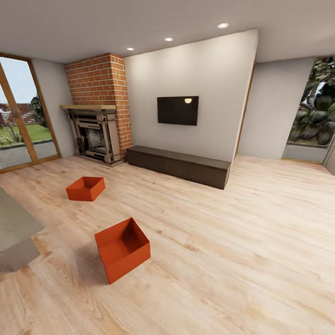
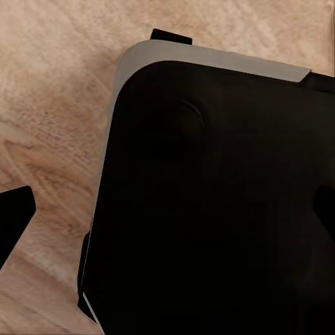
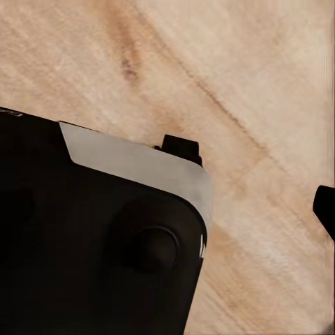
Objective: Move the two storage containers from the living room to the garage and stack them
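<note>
Both wrist views look down past a black, grey-edged part of the robot's body (image 2: 209, 202) onto the light plank floor (image 3: 230, 70); a dark tip shows at the edge of each wrist view, yet I cannot tell how far either pincer is open or whether it has hold of anything. Two orange-red bins sit on the planks, well apart; the nearer bin (image 1: 123, 249) sits flat on the floor; the farther bin (image 1: 85, 188) sits flat toward the one brick fireplace (image 1: 95, 135); beyond are one long dark bench (image 1: 179, 165), one wall television (image 1: 177, 110) and glass doors (image 1: 21, 116).
</note>
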Motion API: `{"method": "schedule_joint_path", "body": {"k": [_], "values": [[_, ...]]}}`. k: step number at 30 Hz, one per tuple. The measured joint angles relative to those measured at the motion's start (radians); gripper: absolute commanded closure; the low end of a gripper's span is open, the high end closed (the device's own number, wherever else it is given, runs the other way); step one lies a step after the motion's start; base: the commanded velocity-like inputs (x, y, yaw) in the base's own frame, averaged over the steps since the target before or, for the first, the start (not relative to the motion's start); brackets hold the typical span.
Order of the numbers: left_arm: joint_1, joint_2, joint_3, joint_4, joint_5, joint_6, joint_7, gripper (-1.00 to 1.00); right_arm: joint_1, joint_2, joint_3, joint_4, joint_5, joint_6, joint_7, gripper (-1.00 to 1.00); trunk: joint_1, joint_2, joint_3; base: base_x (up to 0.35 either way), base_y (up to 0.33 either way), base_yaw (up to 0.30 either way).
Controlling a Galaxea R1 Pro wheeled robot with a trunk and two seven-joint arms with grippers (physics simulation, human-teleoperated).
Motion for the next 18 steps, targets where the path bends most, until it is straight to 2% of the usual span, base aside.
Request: {"method": "schedule_joint_path", "body": {"k": [18], "values": [[0.000, 0.000, 0.000, 0.000, 0.000, 0.000, 0.000, -1.00, 0.000, -0.003, -0.003, 0.000, -0.003, 0.000, 0.001, -1.00, 0.000, 0.000, -0.002, 0.321, -0.090, 0.270]]}}
